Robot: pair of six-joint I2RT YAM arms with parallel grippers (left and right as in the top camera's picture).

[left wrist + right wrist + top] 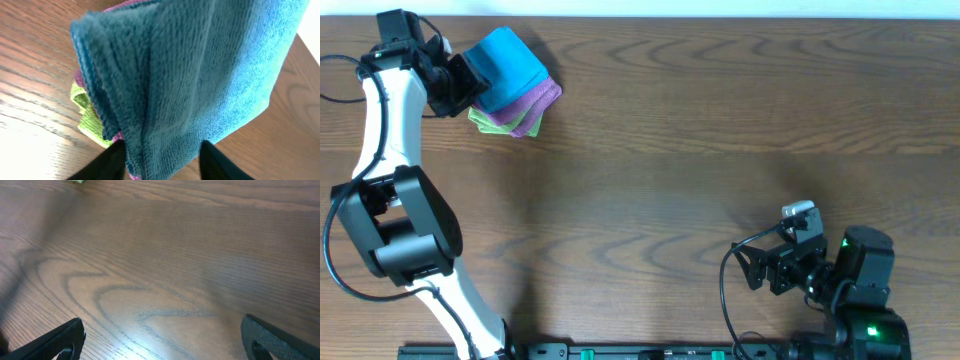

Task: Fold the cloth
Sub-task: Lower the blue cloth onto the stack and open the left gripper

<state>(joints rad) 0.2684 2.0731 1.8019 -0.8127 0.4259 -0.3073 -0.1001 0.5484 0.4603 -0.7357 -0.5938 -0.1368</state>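
Observation:
The sky-blue cloth (510,65) lies folded on top of a small stack at the far left of the table. In the left wrist view the cloth (190,75) fills most of the frame, its folded edges facing the camera. My left gripper (470,80) sits at the cloth's left side. In its own view the left gripper (161,150) is open, its jaws straddling the cloth's near corner, with bare table showing by the right finger (215,162). My right gripper (752,268) rests far away at the front right. The right gripper (161,325) is wide open over bare wood.
Under the blue cloth lie a purple folded cloth (545,98) and a green folded cloth (495,122), both peeking out in the left wrist view as a purple edge (79,79) and a green edge (85,107). The table's far edge runs just behind the stack.

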